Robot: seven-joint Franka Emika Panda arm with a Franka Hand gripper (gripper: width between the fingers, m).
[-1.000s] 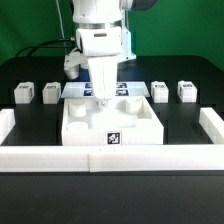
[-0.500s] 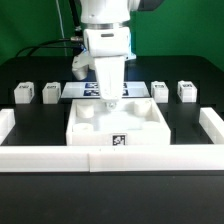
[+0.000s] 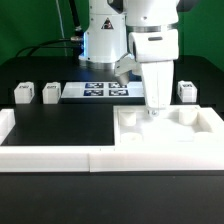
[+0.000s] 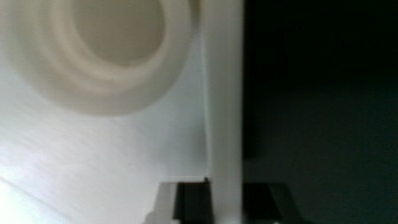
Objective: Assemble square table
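Observation:
The white square table top (image 3: 168,136) lies tray-like at the exterior view's right, pushed into the corner of the border wall. My gripper (image 3: 157,108) is shut on the top's far wall. In the wrist view that thin wall (image 4: 222,100) runs between my two dark fingers (image 4: 183,202), with my gripper (image 4: 224,203) straddling it and a round corner hole (image 4: 107,50) beside it. Two white legs (image 3: 22,93) (image 3: 50,93) stand at the back left and one leg (image 3: 186,91) at the back right. The fourth leg is hidden behind my arm.
The marker board (image 3: 100,90) lies at the back middle. The low white border wall (image 3: 60,158) runs along the front, with a side wall running back at the left (image 3: 8,125). The robot base (image 3: 100,40) stands behind the board.
My gripper has slid the table top from the middle to the exterior view's right, into the corner of the border wall. The legs have not moved.

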